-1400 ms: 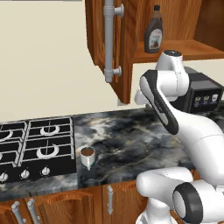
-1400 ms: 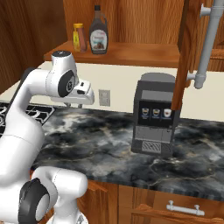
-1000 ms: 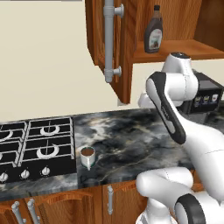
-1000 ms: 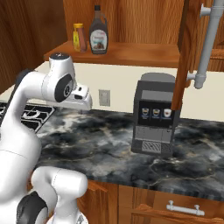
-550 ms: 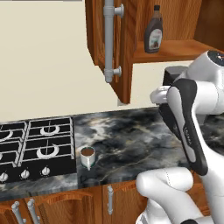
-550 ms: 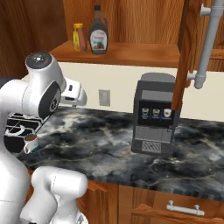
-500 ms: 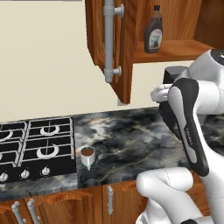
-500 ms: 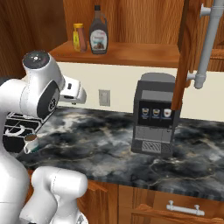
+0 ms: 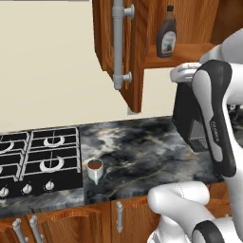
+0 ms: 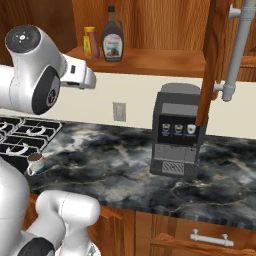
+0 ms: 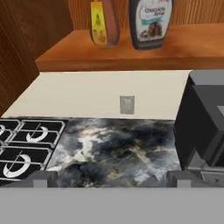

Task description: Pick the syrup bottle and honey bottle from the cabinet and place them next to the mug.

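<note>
Syrup bottle (image 10: 112, 36) and honey bottle (image 10: 90, 42) stand on the cabinet (image 10: 150, 60) shelf; end effector (image 11: 111, 176) fingers apart, empty.

A slim reddish-brown honey bottle (image 11: 104, 22) and a wider dark labelled syrup bottle (image 11: 150, 22) stand side by side on the wooden cabinet shelf (image 11: 127, 54), above the black marble tabletop (image 11: 118, 151).

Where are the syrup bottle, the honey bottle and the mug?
syrup bottle (image 10: 112, 44), right base view, on its label.
honey bottle (image 10: 90, 45), right base view, on its body.
mug (image 9: 95, 170), left base view, on its side.
</note>
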Controlling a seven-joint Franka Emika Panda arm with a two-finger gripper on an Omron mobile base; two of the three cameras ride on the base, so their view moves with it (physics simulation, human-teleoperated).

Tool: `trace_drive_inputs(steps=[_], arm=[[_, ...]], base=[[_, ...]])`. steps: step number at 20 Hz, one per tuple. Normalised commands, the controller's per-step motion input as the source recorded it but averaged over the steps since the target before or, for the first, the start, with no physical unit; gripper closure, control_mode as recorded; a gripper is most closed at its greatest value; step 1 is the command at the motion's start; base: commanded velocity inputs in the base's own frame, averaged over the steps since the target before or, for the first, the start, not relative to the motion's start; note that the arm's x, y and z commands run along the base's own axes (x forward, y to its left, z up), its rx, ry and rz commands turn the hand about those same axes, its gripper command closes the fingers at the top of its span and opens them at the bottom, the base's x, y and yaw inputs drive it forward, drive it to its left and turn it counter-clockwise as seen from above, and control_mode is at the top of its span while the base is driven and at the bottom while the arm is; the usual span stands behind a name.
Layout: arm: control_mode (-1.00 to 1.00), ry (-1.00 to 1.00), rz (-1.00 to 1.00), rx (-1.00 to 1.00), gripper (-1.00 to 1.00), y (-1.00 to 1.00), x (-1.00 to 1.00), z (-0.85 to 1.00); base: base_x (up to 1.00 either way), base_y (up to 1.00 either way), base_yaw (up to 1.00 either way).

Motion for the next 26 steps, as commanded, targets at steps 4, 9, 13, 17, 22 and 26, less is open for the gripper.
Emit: trace_drive_inputs(steps=[4,9,13,17,22,26], arm=[[-1.00,0.00,0.00,0.00,-1.00,0.00,0.13,0.96],[-1.00,0.00,0.00,0.00,-1.00,0.00,0.29,0.26],[-1.00,0.00,0.00,0.00,-1.00,0.06,0.50,-0.05],[-1.00,0.02,0.00,0.00,-1.00,0.06,0.57,0.00],[-1.00,0.01,0.00,0.00,-1.00,0.09,0.56,0.00],[-1.00,0.00,0.00,0.00,-1.00,0.22,0.33,0.00]], base=[[0.00,0.00,0.00],[0.00,0.00,0.00],[0.00,0.00,0.00],[0.00,0.00,0.00],[0.00,0.00,0.00],[0.00,0.00,0.00]])
